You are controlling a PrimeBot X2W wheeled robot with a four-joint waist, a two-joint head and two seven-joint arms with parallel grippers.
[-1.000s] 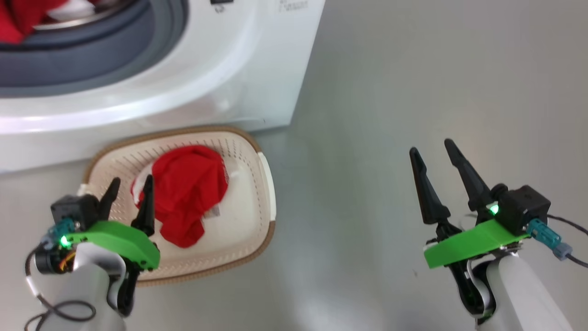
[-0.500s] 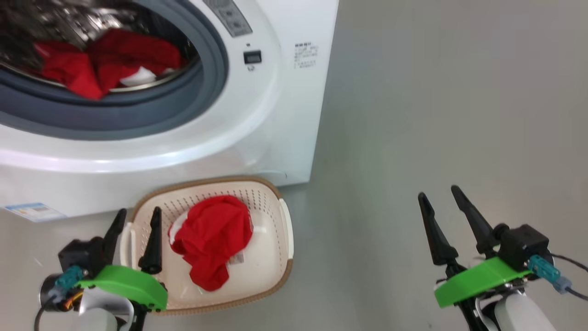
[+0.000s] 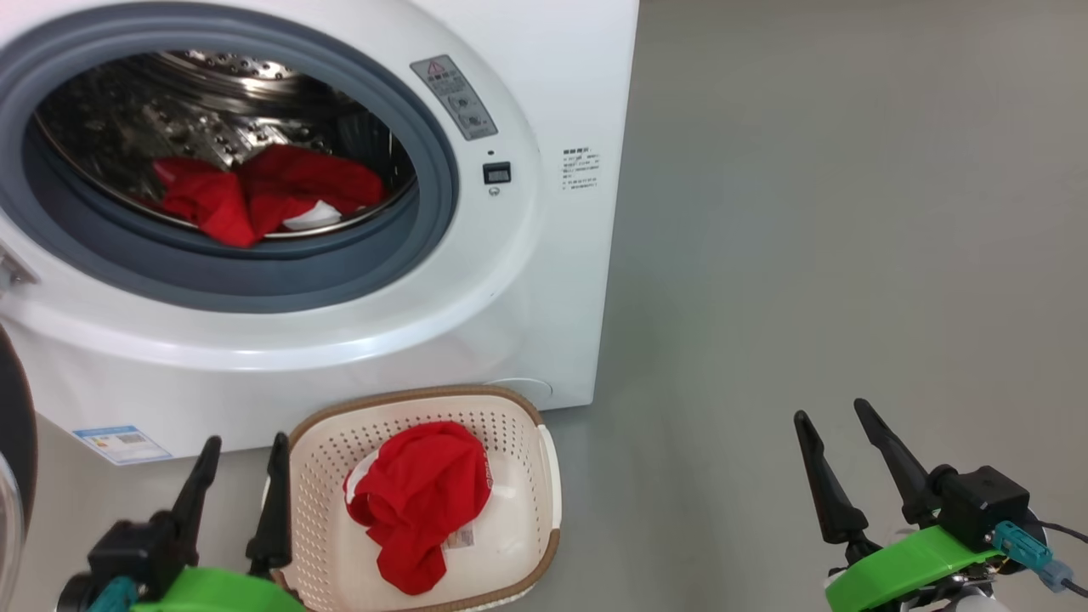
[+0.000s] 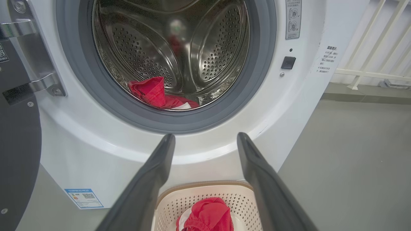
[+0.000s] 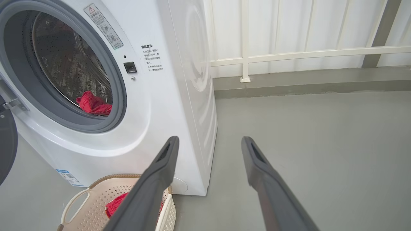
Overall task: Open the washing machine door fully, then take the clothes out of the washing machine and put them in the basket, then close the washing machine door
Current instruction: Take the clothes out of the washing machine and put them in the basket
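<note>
Spread wide and holding nothing at the left gripper (image 3: 244, 444), held level well above the laundry basket (image 3: 425, 393), pointing at the front of the washing machine; spread just as wide and empty at the right gripper (image 3: 830, 415), parked well apart over bare grey floor (image 3: 807, 212), likely to keep out of the working arm's way; one red garment (image 3: 421, 501) lying inside the basket, set just in front of the foot of the washing machine (image 3: 552, 280), presumably for a short carry down from the opening; more red clothes (image 3: 263, 200) with a white part heaped at the front of the steel drum (image 4: 144, 54), behind the grey rubber ring (image 3: 255, 285); washing machine door (image 4: 16, 144) swung out to the left, leaving the mouth unobstructed; to mind on the way in: the ring's lip, and the door's edge close on the left; plenty of free room to the right, up to the white railing (image 5: 289, 54).
</note>
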